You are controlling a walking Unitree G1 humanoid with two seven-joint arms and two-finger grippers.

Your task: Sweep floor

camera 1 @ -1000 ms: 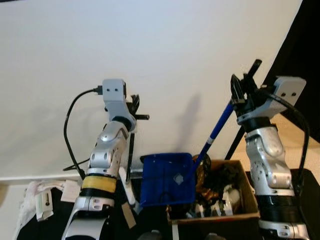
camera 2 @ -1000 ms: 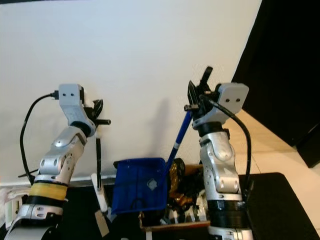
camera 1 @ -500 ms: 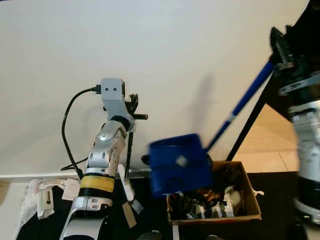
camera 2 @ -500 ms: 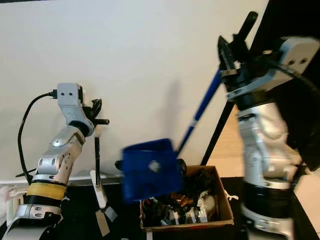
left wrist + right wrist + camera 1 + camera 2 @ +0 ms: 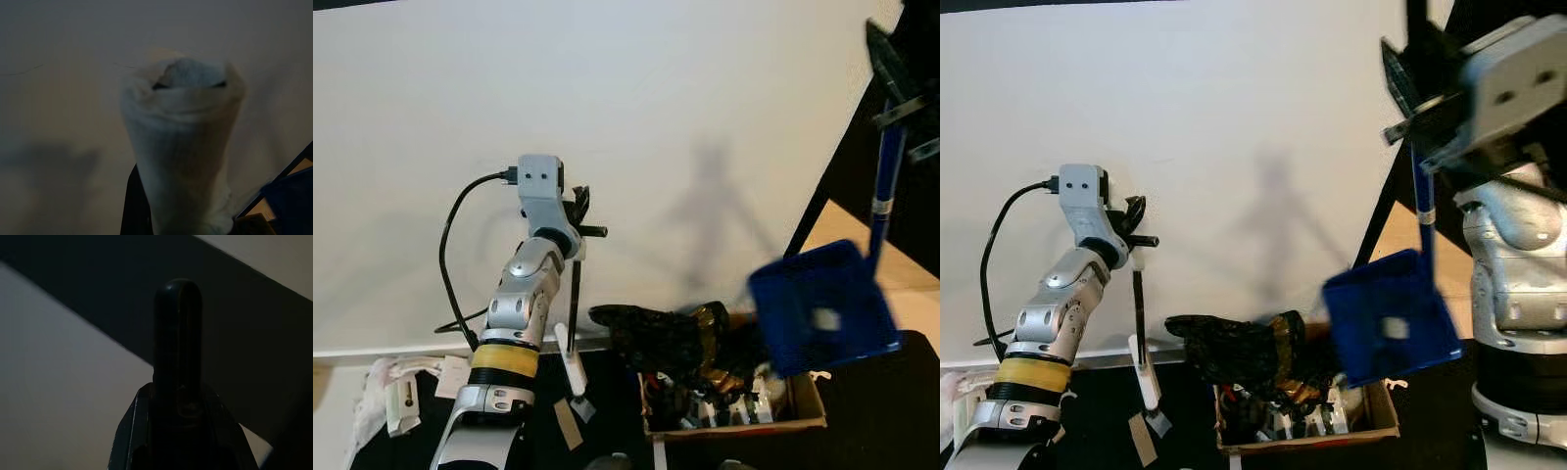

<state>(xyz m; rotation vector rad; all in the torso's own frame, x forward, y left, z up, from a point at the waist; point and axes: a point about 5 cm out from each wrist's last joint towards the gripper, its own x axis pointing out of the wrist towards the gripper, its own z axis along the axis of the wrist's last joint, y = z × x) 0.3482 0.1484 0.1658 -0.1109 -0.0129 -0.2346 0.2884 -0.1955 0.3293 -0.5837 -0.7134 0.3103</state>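
Note:
My right gripper (image 5: 1412, 93) is raised high at the right, shut on the blue handle (image 5: 1423, 201) of a blue dustpan (image 5: 1391, 318). The pan hangs tilted beside and above the right end of a cardboard box (image 5: 1304, 429). A dark clump of rubbish (image 5: 1244, 348) lies over the box's left side. My left gripper (image 5: 578, 217) is shut on the thin black rod of a small broom (image 5: 573, 304), whose white head (image 5: 574, 374) rests low, left of the box. In the right wrist view the dark rounded handle end (image 5: 177, 333) stands between the fingers.
A white wall runs behind everything, with a black panel (image 5: 847, 166) leaning at the right. White papers and cloth (image 5: 401, 392) lie at the lower left on the dark floor. A black cable (image 5: 450, 264) loops from my left wrist.
My right arm has swung the blue dustpan up and to the right, off the box, uncovering the dark rubbish. The left arm and broom have barely moved.

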